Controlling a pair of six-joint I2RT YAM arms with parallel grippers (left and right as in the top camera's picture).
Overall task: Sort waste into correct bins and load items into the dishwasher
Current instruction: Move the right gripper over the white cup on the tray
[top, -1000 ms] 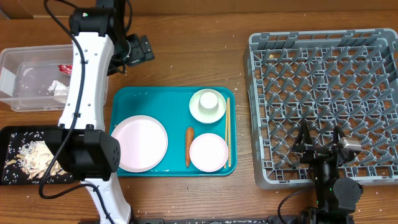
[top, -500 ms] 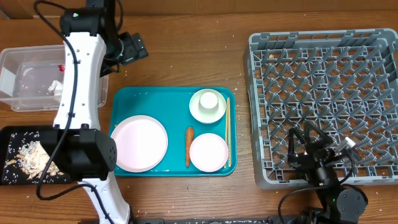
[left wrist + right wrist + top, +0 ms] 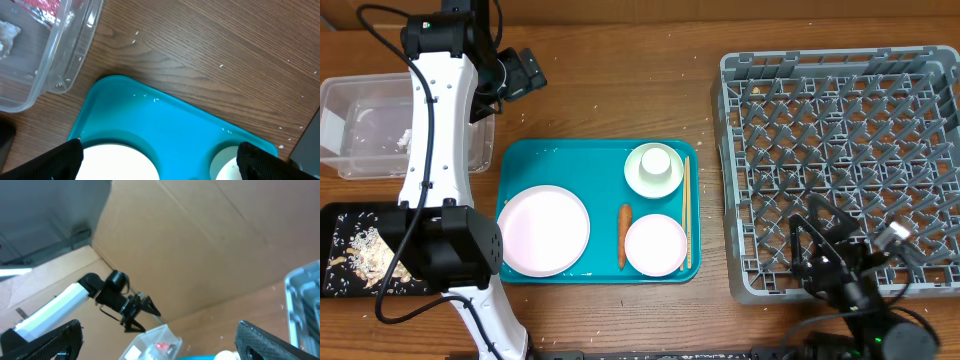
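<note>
Jaws left and right gape empty, left pair well apart from plate (image 3: pixel 117 165).

Brown wooden worktop (image 3: pixel 620 100) fills the overhead view, grain running left to right, evenly lit. Close in from the left wrist, tiny white specks (image 3: pixel 136 34) dot the wood. The right wrist view looks up and back at a tall tan cardboard panel (image 3: pixel 200 245), creased diagonally, standing at the worktop's far edge. Up left of it is a dark grey surface (image 3: pixel 45 215).
</note>
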